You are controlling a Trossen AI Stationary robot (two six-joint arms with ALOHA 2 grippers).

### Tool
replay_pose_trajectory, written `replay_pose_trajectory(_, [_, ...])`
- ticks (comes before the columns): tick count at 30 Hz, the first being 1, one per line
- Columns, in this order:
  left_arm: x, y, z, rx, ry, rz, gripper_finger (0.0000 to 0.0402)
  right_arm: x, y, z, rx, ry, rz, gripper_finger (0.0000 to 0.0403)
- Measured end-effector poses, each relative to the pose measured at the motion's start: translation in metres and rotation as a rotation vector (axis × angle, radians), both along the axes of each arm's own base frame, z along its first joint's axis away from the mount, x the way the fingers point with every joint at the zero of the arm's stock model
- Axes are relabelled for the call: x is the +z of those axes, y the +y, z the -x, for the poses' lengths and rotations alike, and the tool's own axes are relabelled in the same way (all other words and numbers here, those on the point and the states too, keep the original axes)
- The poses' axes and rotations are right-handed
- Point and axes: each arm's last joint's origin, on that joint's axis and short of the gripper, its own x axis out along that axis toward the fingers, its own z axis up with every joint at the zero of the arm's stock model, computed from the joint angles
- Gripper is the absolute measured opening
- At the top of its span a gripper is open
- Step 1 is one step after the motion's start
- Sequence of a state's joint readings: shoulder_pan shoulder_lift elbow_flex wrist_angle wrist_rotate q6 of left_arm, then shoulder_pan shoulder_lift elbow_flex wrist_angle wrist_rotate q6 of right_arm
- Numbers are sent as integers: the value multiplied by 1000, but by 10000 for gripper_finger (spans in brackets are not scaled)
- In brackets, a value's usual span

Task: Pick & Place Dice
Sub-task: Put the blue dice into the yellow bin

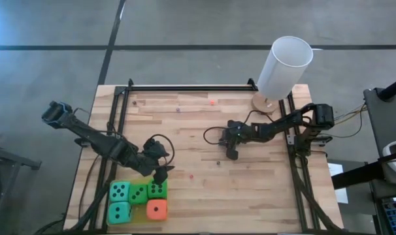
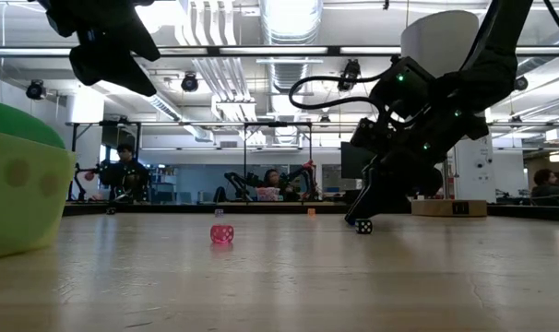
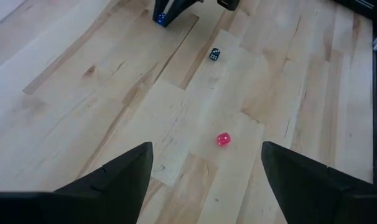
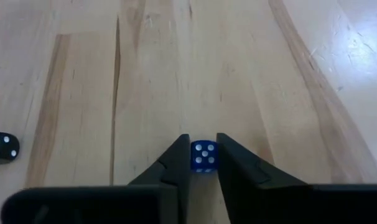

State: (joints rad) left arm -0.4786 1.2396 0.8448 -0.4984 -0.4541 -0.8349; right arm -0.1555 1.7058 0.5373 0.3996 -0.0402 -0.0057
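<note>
Five soft cubes [image 1: 138,201] are seen near the table's front left corner: two teal, two green and one orange-red, all marked with black pips. A small blue die [image 4: 204,156] with white pips is shown between dark fingers. A black die [image 3: 214,54] with white pips and a translucent pink die [image 3: 223,139] are set on pale wood grain. The cylinder [image 1: 284,67] is coloured white

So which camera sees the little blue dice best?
The right wrist view: the blue die fills the gap between the right hand's fingers, which press its sides, white pips clear. The left wrist view shows it as a small blue speck far off. In the high and low views that hand hides it.
</note>
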Motion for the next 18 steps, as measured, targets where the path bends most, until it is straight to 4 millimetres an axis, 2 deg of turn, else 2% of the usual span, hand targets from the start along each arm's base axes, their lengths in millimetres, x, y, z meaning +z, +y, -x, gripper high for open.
replay_pose_trajectory(2, [0, 0, 0, 0, 0, 0, 303, 0, 0, 0, 2, 1, 2, 46])
replay_pose_trajectory(10, [0, 0, 0, 0, 0, 0, 301, 4, 0, 1, 3, -7, 11, 47])
replay_pose_trajectory(18, [1, 1, 0, 33, -22, -31, 308, 35, 2, 3, 19, -134, 7, 56])
